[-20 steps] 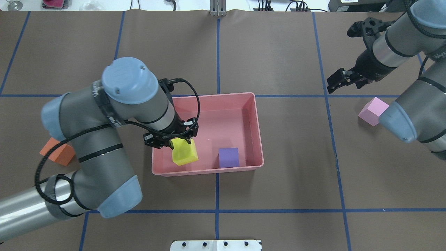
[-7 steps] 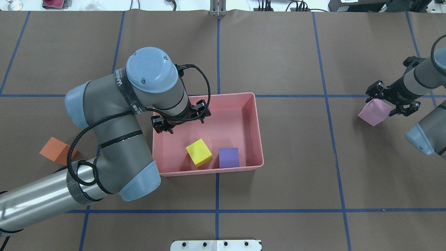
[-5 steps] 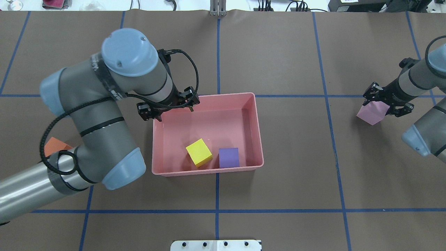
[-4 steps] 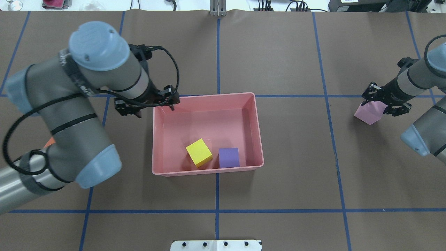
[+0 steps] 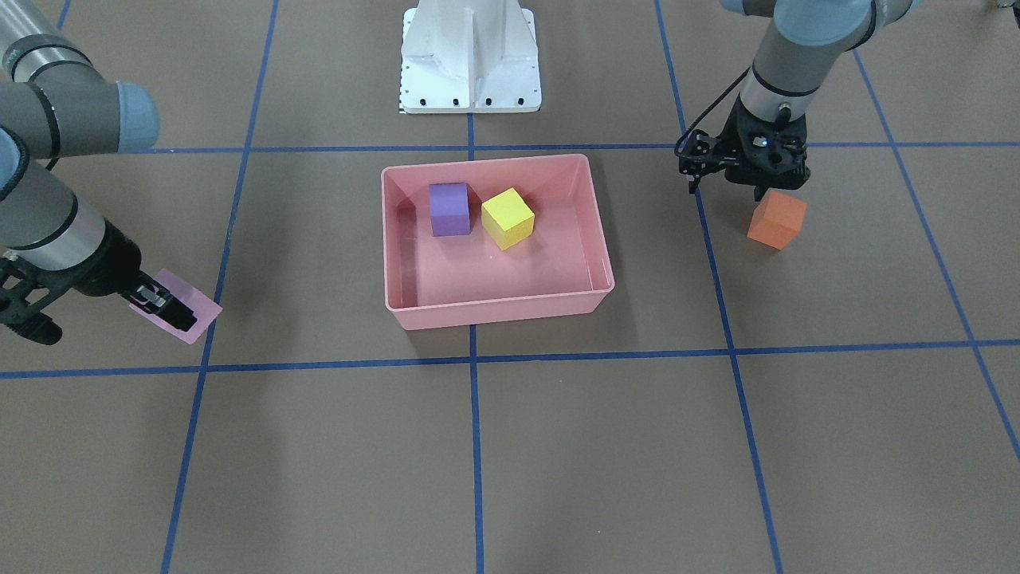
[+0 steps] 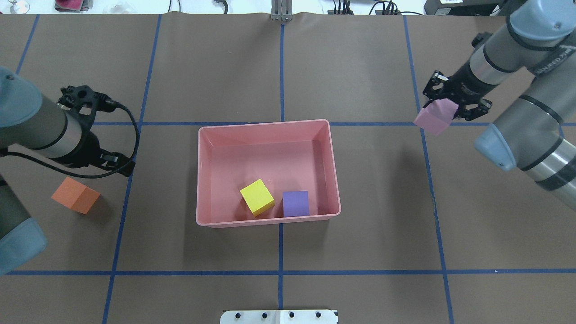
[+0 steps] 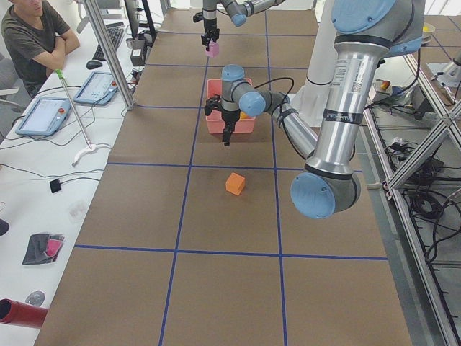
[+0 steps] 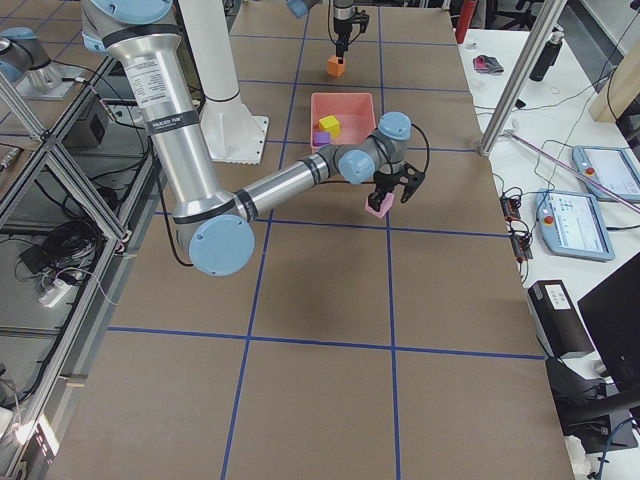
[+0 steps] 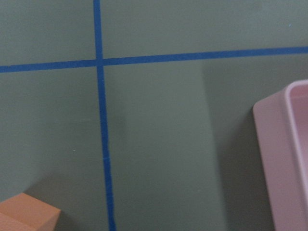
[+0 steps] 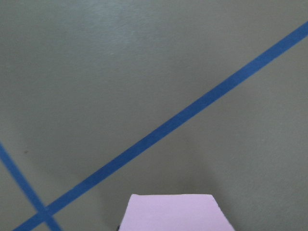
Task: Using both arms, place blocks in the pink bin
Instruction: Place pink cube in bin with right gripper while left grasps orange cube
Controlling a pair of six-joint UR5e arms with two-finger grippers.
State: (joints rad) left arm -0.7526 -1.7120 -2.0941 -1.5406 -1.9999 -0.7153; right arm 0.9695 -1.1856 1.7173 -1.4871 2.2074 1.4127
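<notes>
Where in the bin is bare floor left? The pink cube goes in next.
The bin is bare in its half away from the robot, wall to wall. Crowded by the robot-side wall, where the yellow cube and purple cube sit.

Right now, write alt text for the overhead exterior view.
A pink bin mid-table holds a yellow block and a purple block. The right gripper holds a light pink block aloft; the left arm hangs near an orange block outside the bin.

Inside the bin (image 6: 335, 171), the yellow block (image 6: 257, 203) and purple block (image 6: 295, 203) crowd the robot-side wall; the far half is open.
</notes>
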